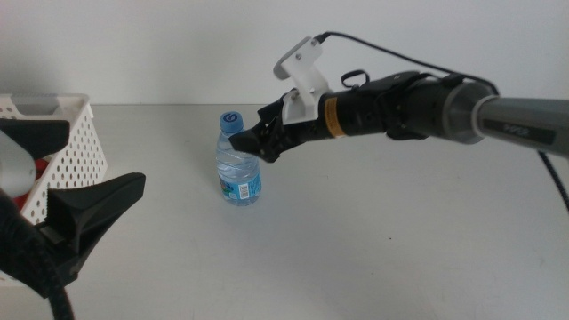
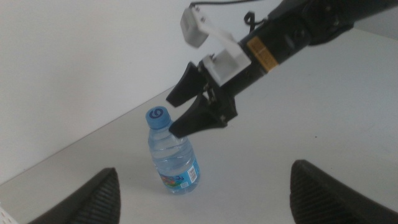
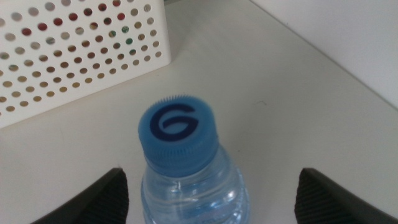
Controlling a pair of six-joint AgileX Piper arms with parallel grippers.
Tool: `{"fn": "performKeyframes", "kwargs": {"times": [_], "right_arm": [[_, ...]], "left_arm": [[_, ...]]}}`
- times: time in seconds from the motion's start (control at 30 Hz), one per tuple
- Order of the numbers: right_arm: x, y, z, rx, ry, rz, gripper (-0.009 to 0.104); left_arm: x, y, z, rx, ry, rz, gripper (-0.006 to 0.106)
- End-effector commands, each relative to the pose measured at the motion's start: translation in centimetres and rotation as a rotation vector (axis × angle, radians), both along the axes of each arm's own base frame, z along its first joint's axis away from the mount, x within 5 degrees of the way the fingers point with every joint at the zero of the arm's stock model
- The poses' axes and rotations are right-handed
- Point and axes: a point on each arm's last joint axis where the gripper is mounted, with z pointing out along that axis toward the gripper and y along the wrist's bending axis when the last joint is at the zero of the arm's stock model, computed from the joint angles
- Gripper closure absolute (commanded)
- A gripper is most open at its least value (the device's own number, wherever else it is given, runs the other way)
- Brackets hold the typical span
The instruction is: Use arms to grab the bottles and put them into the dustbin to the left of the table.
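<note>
Table (image 1: 400,231): light grey-white, matte, fills most of the middle view.

Dustbin (image 1: 62,147): white perforated basket at about 9 o'clock of the middle view, on the table's left end. Red shows through the gap at its near side, and the right wrist view shows red and green dots through the holes; can't identify the contents.

Right arm (image 1: 444,111): comes in from 3 o'clock and reaches toward centre. White camera bracket on top, yellow band on the wrist.

Left gripper (image 1: 93,209): parked at 8 o'clock of the middle view, low near the bottom edge, in front of the dustbin. Jaws spread wide apart in its own wrist view, nothing between them. Well apart from the bottle.

Right gripper (image 1: 252,138): at the bottle's neck, just past centre toward 11 o'clock. Jaws parted. In the left wrist view one tip sits above cap level and the other lower beside the neck, both on the bottle's right. In its own wrist view the jaws flank the bottle wide on either side with clear table showing in the gaps. Not gripping; contact at the tips can't be told.

Water bottle (image 1: 238,169): small, clear, blue cap, blue label low on the body. Standing upright on the table, slightly left of centre, to the right of the dustbin and apart from it.
</note>
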Motion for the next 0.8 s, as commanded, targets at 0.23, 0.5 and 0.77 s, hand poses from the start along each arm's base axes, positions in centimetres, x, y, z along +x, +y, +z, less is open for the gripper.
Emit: {"fn": "performKeyframes", "kwargs": {"times": [0.23, 0.5, 0.77], "right_arm": [[-2.8, -8.4, 14.8, 0.150, -0.065, -0.092, 0.024], [-6.9, -12.8, 21.0, 0.225, -0.105, -0.052, 0.024], [-10.8, -14.0, 24.5, 0.255, -0.170, -0.043, 0.026]], "left_arm": [[0.0, -0.1, 1.6, -0.068, -0.078, -0.004, 0.007], [0.0, -0.1, 1.6, -0.068, -0.078, -0.004, 0.007], [0.0, -0.1, 1.6, -0.068, -0.078, -0.004, 0.007]]}}
